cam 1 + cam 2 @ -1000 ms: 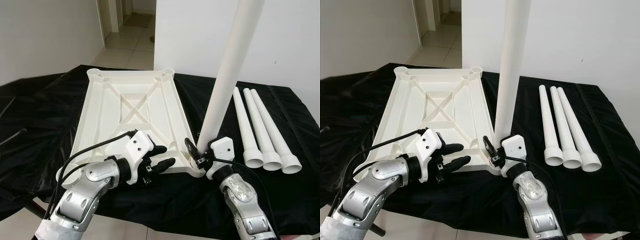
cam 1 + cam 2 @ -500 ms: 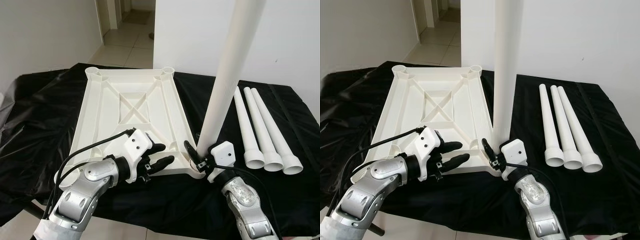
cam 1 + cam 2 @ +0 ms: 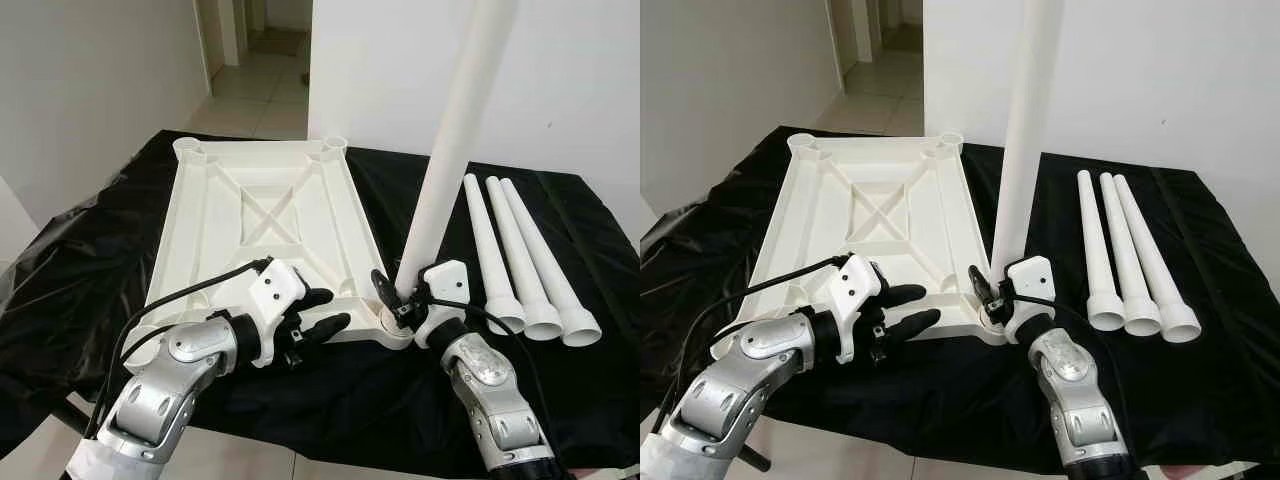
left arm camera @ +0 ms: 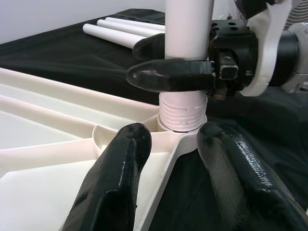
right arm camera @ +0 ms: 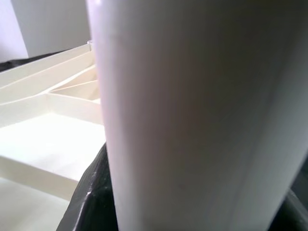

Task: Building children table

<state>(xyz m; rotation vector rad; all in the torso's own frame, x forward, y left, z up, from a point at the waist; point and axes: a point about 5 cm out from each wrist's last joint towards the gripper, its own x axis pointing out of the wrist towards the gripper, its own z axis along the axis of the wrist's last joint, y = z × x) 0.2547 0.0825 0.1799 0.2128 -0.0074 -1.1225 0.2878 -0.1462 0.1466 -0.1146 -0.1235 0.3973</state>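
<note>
A white plastic tabletop (image 3: 265,225) lies underside up on a black-draped table. At its near right corner a long white leg (image 3: 452,130) stands nearly upright, its threaded end (image 4: 182,113) in the corner socket (image 3: 393,328). My right gripper (image 3: 398,297) is shut on the leg just above the socket. The left gripper (image 3: 325,310) is open near the tabletop's near edge, its fingers (image 4: 118,183) straddling the rim just short of the socket.
Three more white legs (image 3: 520,255) lie side by side on the black cloth (image 3: 90,260) at the right. Behind the table are a white wall and an open doorway with a tiled floor (image 3: 255,85).
The upright leg has tilted slightly and my right gripper has shifted with it at the corner socket. The left gripper has stayed where it was.
</note>
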